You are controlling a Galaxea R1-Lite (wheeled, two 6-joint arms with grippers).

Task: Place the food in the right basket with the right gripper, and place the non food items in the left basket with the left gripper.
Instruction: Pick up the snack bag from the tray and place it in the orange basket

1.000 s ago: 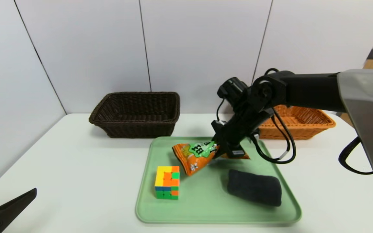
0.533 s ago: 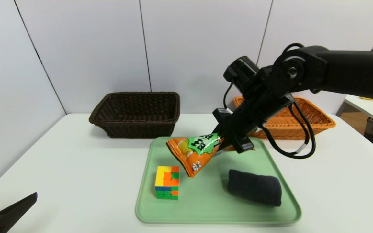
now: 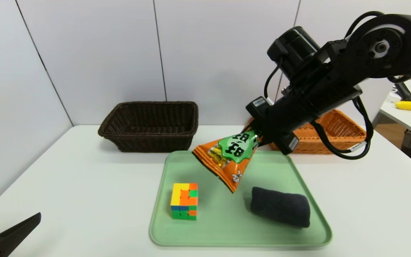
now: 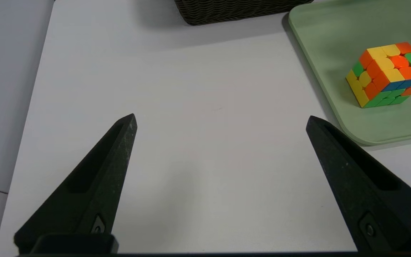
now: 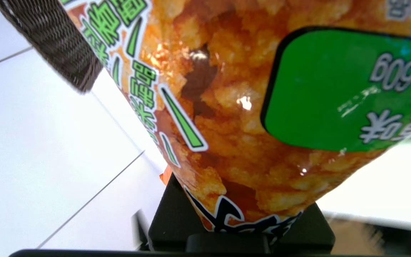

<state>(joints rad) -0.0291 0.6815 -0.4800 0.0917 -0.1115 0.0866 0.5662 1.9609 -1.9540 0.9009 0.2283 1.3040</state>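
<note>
Right gripper [image 3: 257, 134] gripping orange snack bag [image 3: 228, 153] above tray's [image 3: 223, 233] twelve o'clock side, fingers pinching tight; left gripper [image 4: 221, 116] hovering, fingers spreading wide, holding nothing.

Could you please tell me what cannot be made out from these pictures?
- Part of the bag in the right end effector: pinched and hidden between the jaws, head view.
- Inside of the orange basket: partly behind the right arm, head view.
- Upper part of the dark basket: cut off by the left wrist view's edge.
</note>
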